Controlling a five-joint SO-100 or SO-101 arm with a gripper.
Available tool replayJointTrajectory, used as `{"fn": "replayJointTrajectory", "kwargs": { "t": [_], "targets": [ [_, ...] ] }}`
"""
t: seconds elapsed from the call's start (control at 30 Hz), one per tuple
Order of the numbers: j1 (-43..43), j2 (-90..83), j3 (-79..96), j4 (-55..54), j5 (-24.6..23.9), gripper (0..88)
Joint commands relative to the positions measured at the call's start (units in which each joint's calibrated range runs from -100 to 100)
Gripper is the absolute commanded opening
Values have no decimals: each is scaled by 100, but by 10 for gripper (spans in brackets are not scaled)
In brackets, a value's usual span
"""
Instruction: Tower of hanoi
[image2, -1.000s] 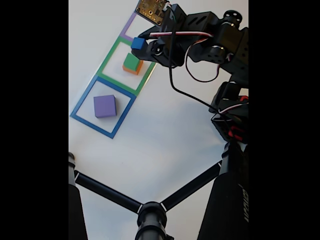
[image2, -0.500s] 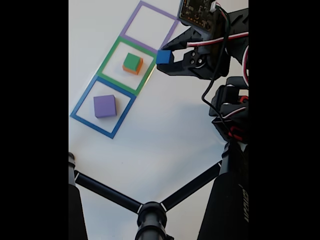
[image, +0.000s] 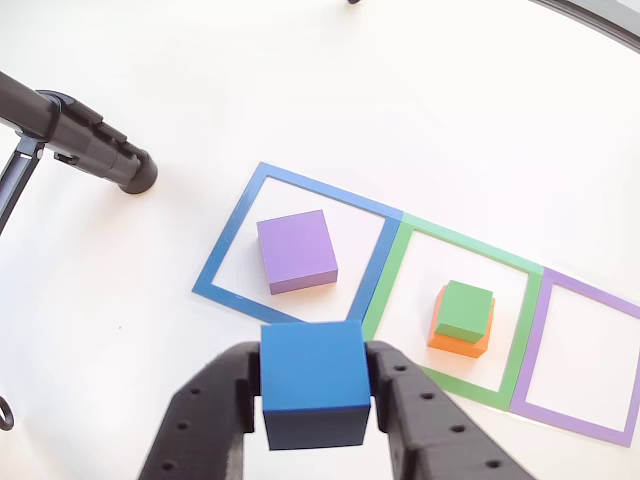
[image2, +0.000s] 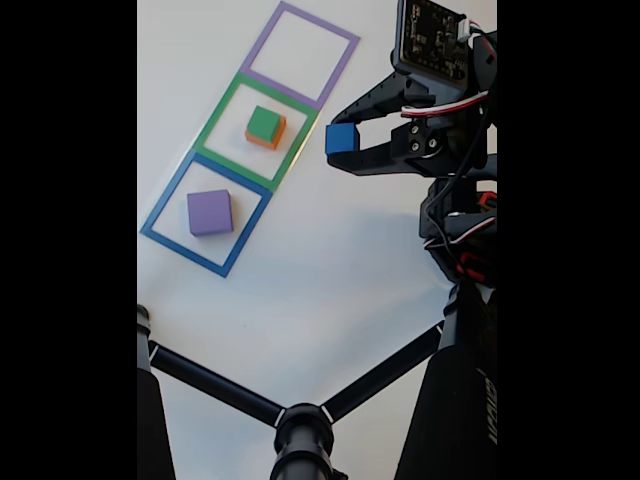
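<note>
1. The gripper (image: 313, 395) is sitting at the bottom centre of the other view, its two black fingers (image: 218, 405) clenching the blue cube (image: 312, 381) from either side.
2. In the fixed view the gripper (image2: 342, 139) is holding the blue cube (image2: 341, 138) at the upper right of centre, just right of the green tape square (image2: 220, 110); it is probably hanging clear of the table (image2: 330, 270), though the angle is making that hard to judge.
3. The purple block (image: 296, 250) is lying inside the blue tape square (image: 240, 225), left of centre in the other view.
4. The green block (image: 466, 309) is sitting on top of the orange block (image: 458, 344), inside the green tape square (image: 455, 245).
5. The purple tape square (image: 530, 340) is lying at the right edge of the other view.
6. A black tripod (image2: 300, 425) is filling the bottom of the fixed view.
</note>
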Motion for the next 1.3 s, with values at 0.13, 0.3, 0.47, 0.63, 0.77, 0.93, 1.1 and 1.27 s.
{"fn": "replayJointTrajectory", "kwargs": {
  "t": [0.13, 0.3, 0.47, 0.63, 0.77, 0.93, 1.1, 1.27],
  "targets": [
    [-212, -53, 1379, -1120, 124, 5],
    [-116, -53, 3279, -3007, 665, 5],
    [-10, 181, 5115, -5388, 665, 4],
    [-1, 940, 6215, -7590, 665, 4],
    [18, 1804, 6742, -9250, 665, 3],
    [76, 3161, 6933, -11096, 665, 3],
    [114, 4331, 6851, -12448, 665, 3],
    [105, 4993, 6824, -13128, 665, 4]
  ]
}}
